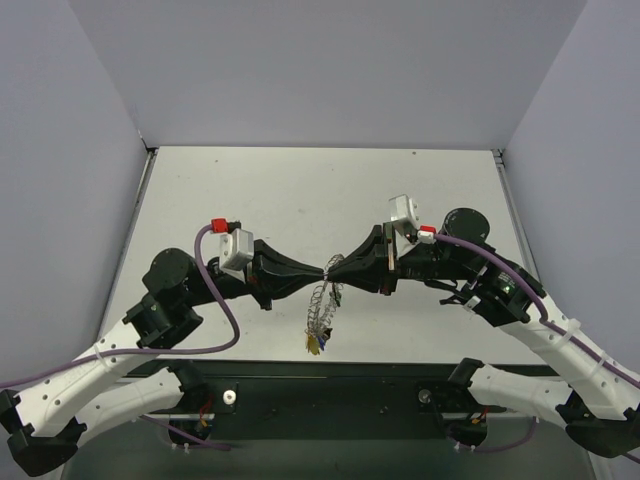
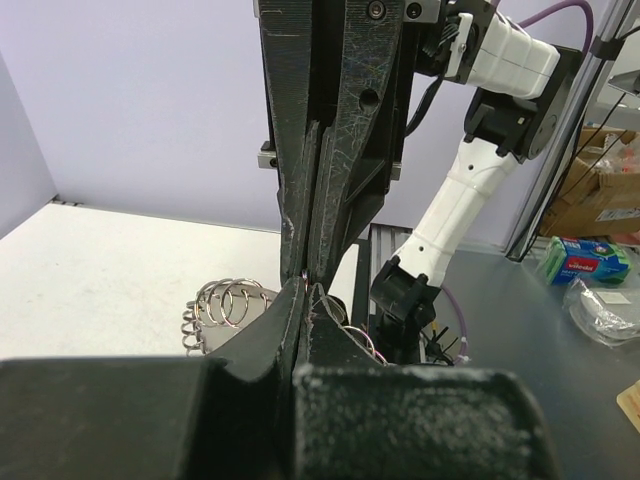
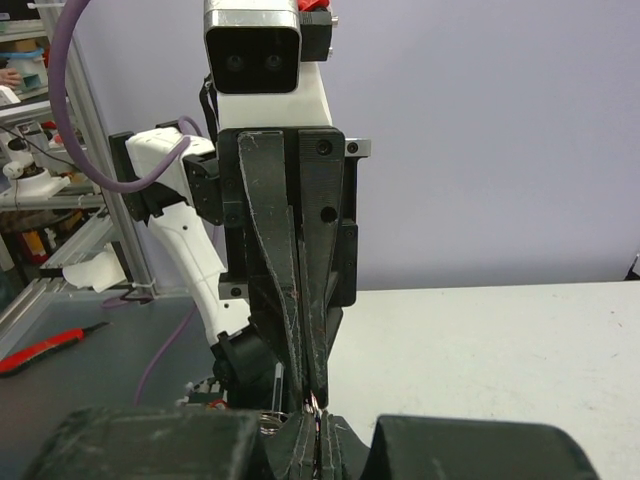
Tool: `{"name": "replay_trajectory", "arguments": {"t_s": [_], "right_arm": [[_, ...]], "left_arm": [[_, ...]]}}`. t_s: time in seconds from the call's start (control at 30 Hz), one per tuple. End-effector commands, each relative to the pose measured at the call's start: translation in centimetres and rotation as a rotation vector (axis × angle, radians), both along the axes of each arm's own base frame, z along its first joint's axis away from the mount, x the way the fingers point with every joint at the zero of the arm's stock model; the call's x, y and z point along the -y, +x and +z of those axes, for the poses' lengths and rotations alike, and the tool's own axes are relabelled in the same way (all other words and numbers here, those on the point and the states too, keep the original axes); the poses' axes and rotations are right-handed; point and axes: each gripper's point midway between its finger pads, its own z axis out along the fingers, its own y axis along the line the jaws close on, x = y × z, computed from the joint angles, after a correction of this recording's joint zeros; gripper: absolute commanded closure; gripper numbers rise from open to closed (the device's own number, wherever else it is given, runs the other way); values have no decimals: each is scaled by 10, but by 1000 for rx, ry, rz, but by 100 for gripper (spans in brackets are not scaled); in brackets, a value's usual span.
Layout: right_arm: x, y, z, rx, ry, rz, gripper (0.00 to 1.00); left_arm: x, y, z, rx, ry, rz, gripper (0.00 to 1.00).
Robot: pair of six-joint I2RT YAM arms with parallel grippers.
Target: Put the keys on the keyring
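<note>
Left gripper (image 1: 321, 272) and right gripper (image 1: 335, 268) meet tip to tip above the middle of the table (image 1: 300, 190), each with its jaws closed. Both pinch the same short stretch of wire at the top of the coiled keyring (image 1: 322, 303). The keyring hangs from this point toward the near edge, its loops fanned apart. The keys (image 1: 316, 343), one yellow-headed, dangle in a cluster at its lower end. Contact with the table cannot be told.
</note>
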Motion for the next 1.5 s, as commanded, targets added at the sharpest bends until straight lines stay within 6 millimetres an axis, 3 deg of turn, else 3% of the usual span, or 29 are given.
{"name": "replay_trajectory", "arguments": {"t_s": [0.0, 0.03, 0.07, 0.17, 0.2, 0.23, 0.27, 0.4, 0.43, 0.47, 0.5, 0.53, 0.6, 0.77, 0.8, 0.83, 0.9, 0.93, 1.13, 1.33, 1.47], "right_arm": [[-1, -3, 10, 33, 38, 23, 100], [0, -4, 11, 35, 40, 22, 100], [1, -4, 12, 38, 43, 20, 100], [2, -4, 9, 24, 26, 16, 100], [2, -4, 8, 26, 22, 16, 100], [2, -4, 8, 25, 20, 17, 100], [3, -4, 9, 27, 20, 16, 100], [3, -5, 4, 19, -11, 23, 100], [4, -5, 7, 32, -14, 22, 100], [3, -4, 5, 29, -25, 24, 100], [4, -4, 1, 17, -48, 24, 100], [5, -4, 0, 25, -58, 26, 100], [5, -4, -1, 16, -87, 35, 100], [4, -2, -5, 11, -142, 46, 100], [5, -2, 0, 21, -139, 45, 100], [5, -2, 1, 23, -143, 44, 100], [4, 0, 0, 18, -165, 44, 100], [3, 2, -2, 17, -173, 42, 100], [2, 8, -5, 16, -196, 25, 100], [2, 12, -8, 16, -205, 10, 100], [3, 13, -9, 16, -206, 4, 100]], "left_arm": [[-14, 0, 34, 64, -96, 53, 100], [-16, 3, 33, 52, -88, 75, 96], [-17, 4, 32, 56, -82, 84, 69], [-24, 9, 33, 43, -70, 133, 33], [-26, 12, 35, 41, -69, 156, 29], [-28, 12, 33, 33, -52, 165, 18], [-31, 12, 40, 48, -55, 176, 16], [-32, 11, 44, 56, 24, 172, 15], [-27, 13, 30, 27, 93, 159, 15], [-25, 12, 30, 38, 119, 147, 15], [-25, 6, 40, 55, 125, 115, 15], [-19, 8, 25, 15, 202, 95, 16], [-19, 0, 26, 7, 271, 47, 17], [-4, 2, 10, -41, 434, -41, 28], [-1, 4, -4, -81, 492, -53, 31], [-1, 4, 3, -77, 495, -55, 34], [2, 6, -10, -115, 566, -71, 44], [1, 6, -4, -101, 568, -68, 45], [1, 10, -11, -128, 648, -67, 50], [4, 11, -17, -131, 685, -86, 63], [7, 9, -19, -134, 707, -110, 63]]}}
